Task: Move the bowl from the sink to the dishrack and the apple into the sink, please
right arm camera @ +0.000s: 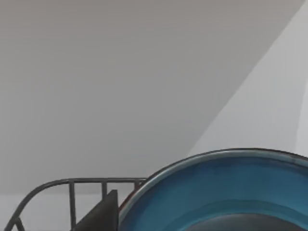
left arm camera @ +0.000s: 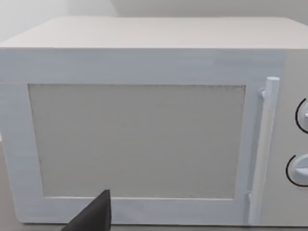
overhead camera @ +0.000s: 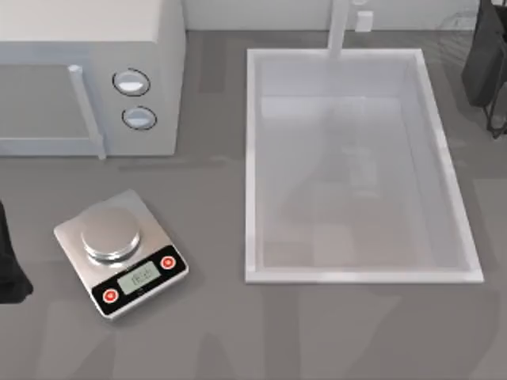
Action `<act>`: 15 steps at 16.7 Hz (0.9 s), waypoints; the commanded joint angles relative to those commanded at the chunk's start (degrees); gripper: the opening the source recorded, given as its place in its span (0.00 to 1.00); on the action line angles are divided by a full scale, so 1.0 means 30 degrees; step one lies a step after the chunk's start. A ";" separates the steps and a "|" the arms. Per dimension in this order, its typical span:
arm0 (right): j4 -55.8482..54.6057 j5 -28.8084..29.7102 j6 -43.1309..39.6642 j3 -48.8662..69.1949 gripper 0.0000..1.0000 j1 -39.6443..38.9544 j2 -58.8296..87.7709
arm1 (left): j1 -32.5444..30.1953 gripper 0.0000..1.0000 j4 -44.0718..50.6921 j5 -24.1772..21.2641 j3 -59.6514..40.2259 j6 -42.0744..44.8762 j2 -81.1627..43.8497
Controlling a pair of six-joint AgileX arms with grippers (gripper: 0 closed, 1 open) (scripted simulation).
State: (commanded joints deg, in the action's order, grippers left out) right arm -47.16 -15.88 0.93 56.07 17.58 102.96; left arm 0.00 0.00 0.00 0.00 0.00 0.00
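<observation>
Blue and glossy, the bowl (right arm camera: 216, 192) sits closest to the right wrist camera, its reddish-brown rim arcing across the view and its mouth turned up toward the lens; being round, it has no long axis to speak of. Just beside that rim is a dark part of the right gripper (right arm camera: 103, 214), though whether it is spread or pinching the bowl cannot be told. Behind them curve the thin grey wires of the dishrack (right arm camera: 72, 182); whether the bowl rests on it cannot be told either.

From above, the white sink (overhead camera: 252, 158) takes up the right half of the grey table (overhead camera: 317, 332), its long axis running from the near edge to the far one, with the tap (overhead camera: 339, 28) at the far end. The white microwave (overhead camera: 87, 32) stands at far left, and the silver scale (overhead camera: 119, 252) lies in front of it, well apart from the sink. The right arm (overhead camera: 485, 63) hangs at the far right corner. The left arm (overhead camera: 9, 269) is parked at the left edge; the left gripper (left arm camera: 96, 214) faces the microwave door in its own wrist view, its state impossible to tell.
</observation>
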 joint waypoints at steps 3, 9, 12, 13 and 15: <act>0.0004 0.0000 0.0000 0.0005 1.00 0.0038 -0.0006 | 0.0000 1.00 0.0000 0.0000 0.0000 0.0000 0.0000; 0.1576 0.0458 -0.0025 -0.1841 1.00 -0.0635 -0.2886 | 0.0000 1.00 0.0000 0.0000 0.0000 0.0000 0.0000; 0.3059 0.0944 -0.0059 -0.3608 1.00 -0.1215 -0.6135 | 0.0000 1.00 0.0000 0.0000 0.0000 0.0000 0.0000; 0.3548 0.1075 -0.0070 -0.4205 1.00 -0.1425 -0.7394 | 0.0000 1.00 0.0000 0.0000 0.0000 0.0000 0.0000; 0.4479 0.1294 -0.0093 -0.5331 1.00 -0.1843 -0.9839 | 0.0000 1.00 0.0000 0.0000 0.0000 0.0000 0.0000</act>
State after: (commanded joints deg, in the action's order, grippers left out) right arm -33.72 -12.00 0.65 40.08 12.05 73.44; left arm 0.00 0.00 0.00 0.00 0.00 0.00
